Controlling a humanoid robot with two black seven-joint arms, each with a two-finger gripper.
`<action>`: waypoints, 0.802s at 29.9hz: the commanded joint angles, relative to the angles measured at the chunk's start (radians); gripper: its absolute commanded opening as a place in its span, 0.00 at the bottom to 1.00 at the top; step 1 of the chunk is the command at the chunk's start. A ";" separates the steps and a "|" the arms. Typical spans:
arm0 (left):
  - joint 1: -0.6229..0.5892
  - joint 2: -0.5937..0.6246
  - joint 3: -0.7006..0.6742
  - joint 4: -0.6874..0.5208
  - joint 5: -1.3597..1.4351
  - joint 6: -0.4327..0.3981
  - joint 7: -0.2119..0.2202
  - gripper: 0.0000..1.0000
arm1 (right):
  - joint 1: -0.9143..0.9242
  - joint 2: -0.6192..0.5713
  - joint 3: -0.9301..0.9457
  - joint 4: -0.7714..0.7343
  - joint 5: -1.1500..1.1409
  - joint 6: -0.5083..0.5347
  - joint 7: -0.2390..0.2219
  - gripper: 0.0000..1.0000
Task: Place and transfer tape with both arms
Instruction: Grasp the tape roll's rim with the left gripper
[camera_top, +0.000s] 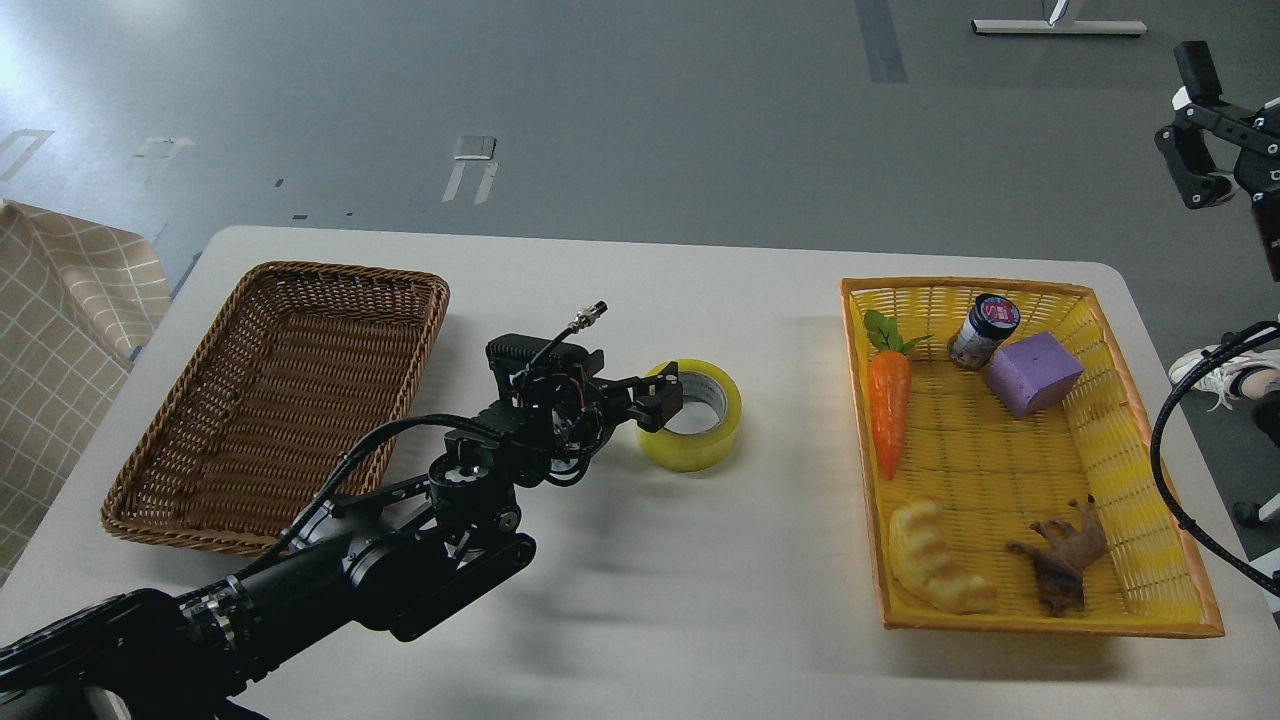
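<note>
Nearest to me, my left arm (330, 570) is coming in from the lower left corner and reaching across the front half of the white table (640, 620) toward its middle. Its left gripper (668, 398) is sitting at the tape (692, 415), a yellow ring standing flat on the table around the centre, slightly toward the far edge. One finger is poking into the whitish core of the roll and the other is lying against the outside of the near-left wall, so the jaws are standing a little apart with the tape wall between them; I cannot tell from here whether they are actually clamping it or only touching.

My right gripper (1200, 150) is hanging well apart from everything, high at the right edge of the view, beyond the table's far right corner. Its fingers are looking spread and nothing is sitting between them.

Along the left edge of the table a brown wicker basket (190, 500) is lying with nothing in it. Along the right edge a yellow basket (1150, 600) is holding a toy carrot (888, 410), a small dark-lidded jar (983, 332), a purple block (1033, 374), a pale croissant toy (935, 560) and a brown figure (1065, 560).
</note>
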 joint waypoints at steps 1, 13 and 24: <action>0.003 -0.014 0.001 0.002 0.000 0.000 -0.002 0.95 | 0.000 0.000 -0.001 0.000 0.000 0.000 0.000 1.00; 0.003 -0.019 0.006 0.005 -0.006 0.002 -0.013 0.96 | -0.025 0.000 -0.001 0.002 0.000 0.000 0.000 1.00; 0.003 -0.025 0.008 0.043 -0.006 0.002 -0.016 0.97 | -0.036 -0.002 0.001 0.003 0.000 0.000 0.000 1.00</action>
